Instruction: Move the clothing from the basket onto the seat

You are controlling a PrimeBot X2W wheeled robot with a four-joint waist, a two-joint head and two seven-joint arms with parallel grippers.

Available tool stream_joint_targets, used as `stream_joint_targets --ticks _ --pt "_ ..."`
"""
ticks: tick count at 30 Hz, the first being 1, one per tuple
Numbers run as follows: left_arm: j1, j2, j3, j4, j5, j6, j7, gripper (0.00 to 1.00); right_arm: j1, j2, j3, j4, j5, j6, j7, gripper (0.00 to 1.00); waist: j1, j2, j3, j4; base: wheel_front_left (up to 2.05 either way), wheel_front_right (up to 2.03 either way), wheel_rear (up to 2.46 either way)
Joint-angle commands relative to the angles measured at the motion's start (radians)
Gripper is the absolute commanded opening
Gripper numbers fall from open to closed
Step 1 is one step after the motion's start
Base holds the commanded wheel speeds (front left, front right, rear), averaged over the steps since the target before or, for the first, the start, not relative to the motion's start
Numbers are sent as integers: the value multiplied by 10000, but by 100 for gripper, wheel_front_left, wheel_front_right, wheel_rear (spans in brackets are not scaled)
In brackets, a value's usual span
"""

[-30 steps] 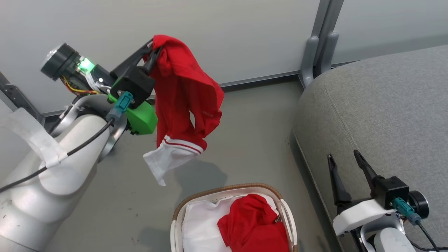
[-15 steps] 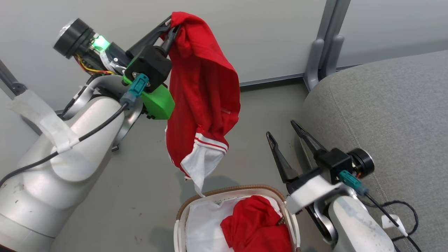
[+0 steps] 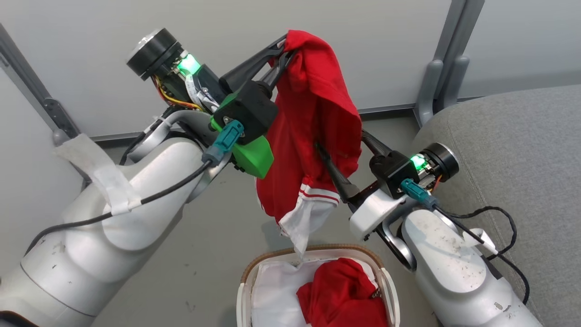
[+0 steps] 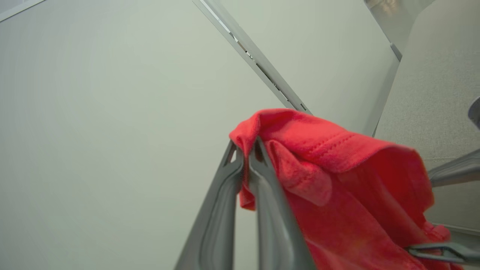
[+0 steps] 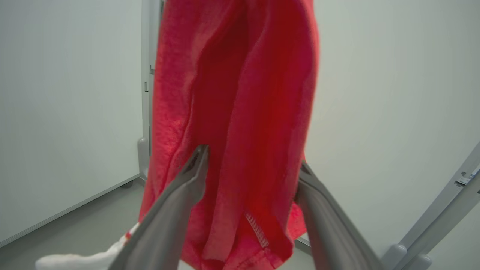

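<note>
left gripper (image 3: pixel 285 47) clamps one red garment (image 3: pixel 313 118) above the basket (image 3: pixel 247 277); right gripper (image 3: pixel 340 141) gapes around it. second garment (image 3: pixel 345 297) lies inside; seat (image 3: pixel 513 150) unloaded.

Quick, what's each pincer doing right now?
Left pincer: shut on the hanging red garment.
Right pincer: open, one finger on each side of that garment.

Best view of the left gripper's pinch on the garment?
Left wrist view: left gripper clamps a fold of the garment, close up. Head view shows it sideways, smaller. Right wrist view shows the cloth lower down.
</note>
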Motion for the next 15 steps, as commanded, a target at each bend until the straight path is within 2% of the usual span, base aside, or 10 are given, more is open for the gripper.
stream_joint_targets --ticks 1,7,8,11,12,15 --pt "-117 -89 -57 -129 -88 -49 -28 0 -71 -31 -65 173 -81 -7 -29 100 1 0 -36 95 0 0 0" --pt "-19 -206 -194 -536 -188 -80 -116 0 -252 -29 209 1326 248 -7 -29 100 1 0 -76 320 0 0 0" --pt "17 -199 -198 -586 -191 -72 -127 0 -283 -29 237 1443 362 -7 -29 58 1 0 -76 343 0 0 0" --pt "305 -68 -152 -660 -335 10 -138 0 -330 -29 279 1648 651 -7 -29 11 1 0 -69 395 0 0 0" --pt "369 11 -157 -659 -352 24 -123 0 -321 -29 271 1667 708 -7 -29 0 1 0 -65 400 0 0 0" --pt "707 204 -109 -594 -582 91 -93 0 -323 -31 143 1637 782 -7 -29 0 1 0 -56 383 0 0 0"
